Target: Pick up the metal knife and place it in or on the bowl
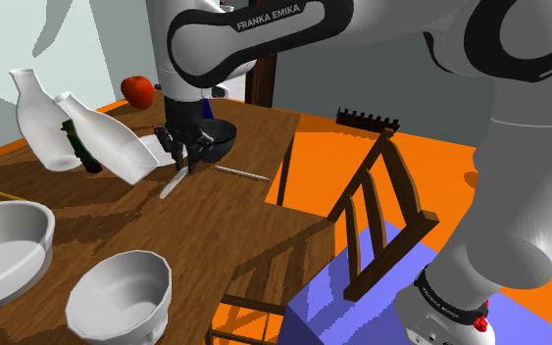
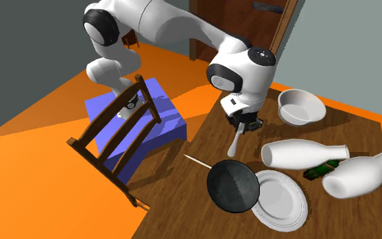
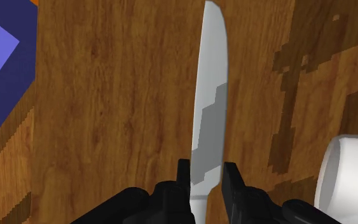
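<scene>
Shoulder view: the pincer (image 1: 187, 157) stands low over the wooden counter (image 1: 234, 221), clenched on one end of the pale knife (image 1: 174, 182), whose blade slants toward seven o'clock over the wood. The dark bowl (image 1: 220, 137) sits at the pincer's two o'clock, just beside it.

Second exterior view: the knife (image 2: 235, 144) points toward six o'clock below the pincer (image 2: 243, 125). The dark bowl (image 2: 233, 187) lies farther along at six o'clock, apart from the knife's tip.

Wrist view: both black fingers (image 3: 184, 175) press the edges of the knife (image 3: 210, 95), its blade stretching straight away from them.
</scene>
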Controlling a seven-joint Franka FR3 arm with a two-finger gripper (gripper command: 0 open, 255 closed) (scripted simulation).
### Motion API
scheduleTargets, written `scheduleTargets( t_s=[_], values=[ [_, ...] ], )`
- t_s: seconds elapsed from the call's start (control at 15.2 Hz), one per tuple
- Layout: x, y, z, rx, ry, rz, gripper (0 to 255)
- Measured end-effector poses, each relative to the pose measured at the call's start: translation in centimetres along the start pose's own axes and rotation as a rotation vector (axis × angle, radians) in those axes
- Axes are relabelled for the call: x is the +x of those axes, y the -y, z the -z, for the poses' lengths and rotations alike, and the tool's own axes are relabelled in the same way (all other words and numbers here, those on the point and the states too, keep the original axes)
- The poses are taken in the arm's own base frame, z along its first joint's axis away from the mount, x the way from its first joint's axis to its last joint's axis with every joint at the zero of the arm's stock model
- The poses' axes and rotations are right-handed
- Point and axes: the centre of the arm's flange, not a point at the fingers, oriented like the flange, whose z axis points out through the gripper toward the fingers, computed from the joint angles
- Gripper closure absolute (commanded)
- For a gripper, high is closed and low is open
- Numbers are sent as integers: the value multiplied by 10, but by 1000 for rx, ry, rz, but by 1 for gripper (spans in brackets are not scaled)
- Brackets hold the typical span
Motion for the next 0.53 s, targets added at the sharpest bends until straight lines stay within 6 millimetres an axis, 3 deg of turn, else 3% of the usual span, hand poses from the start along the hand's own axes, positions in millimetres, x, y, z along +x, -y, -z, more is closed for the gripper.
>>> scheduleTargets(
  t_s=[0.53],
  values=[
    [-4, 1, 43, 0, 0, 0, 255]
  ],
)
